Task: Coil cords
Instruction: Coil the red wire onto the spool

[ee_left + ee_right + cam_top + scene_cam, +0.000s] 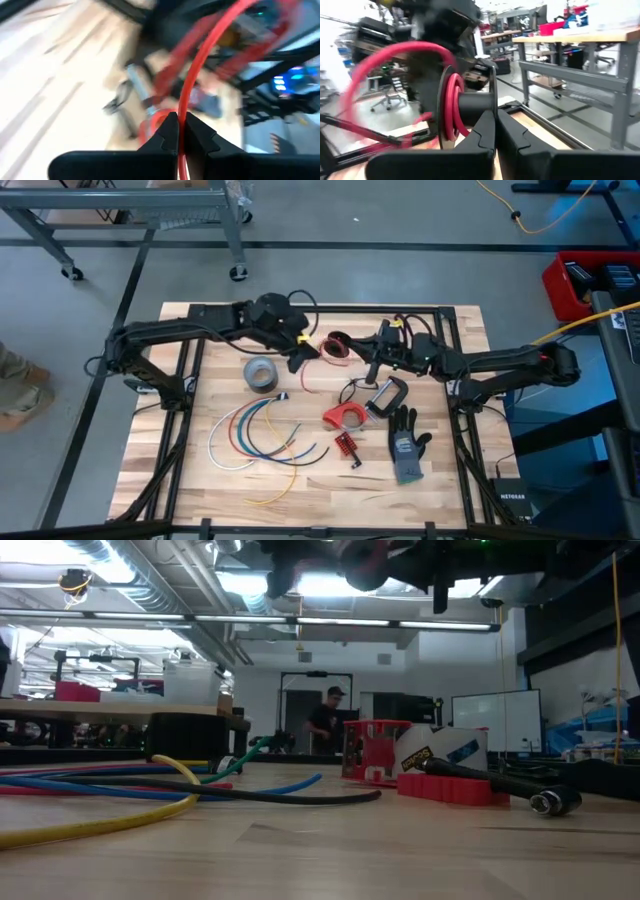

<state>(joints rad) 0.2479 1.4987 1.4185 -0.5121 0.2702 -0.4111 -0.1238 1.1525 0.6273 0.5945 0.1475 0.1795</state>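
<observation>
The red cord (337,348) is wound in turns near the table's far edge, between my two grippers. One strand (305,376) drops toward the table. My left gripper (300,356) is shut on it. In the right wrist view the red turns (452,107) sit on a dark reel (472,107), and my right gripper (373,352) is shut at that reel. Several other cords (255,435), white, blue, red, green and yellow, lie curved on the table's near left part. My left gripper (181,127) pinches a single strand of the red cord (184,107) between its two fingers. The strand runs on past the fingertips in a curve, down toward the table. My right gripper (496,125) is shut on the thin end plate (493,95) of the dark reel, pinching its edge. The gripper points level toward the table's left. The reel is held clear of the table.
A grey tape roll (262,373) lies close below my left gripper. A clamp (385,395), a red holder (345,417), a small red part (347,446) and a grey glove (405,442) lie at the near right. A person (325,720) stands far behind the table.
</observation>
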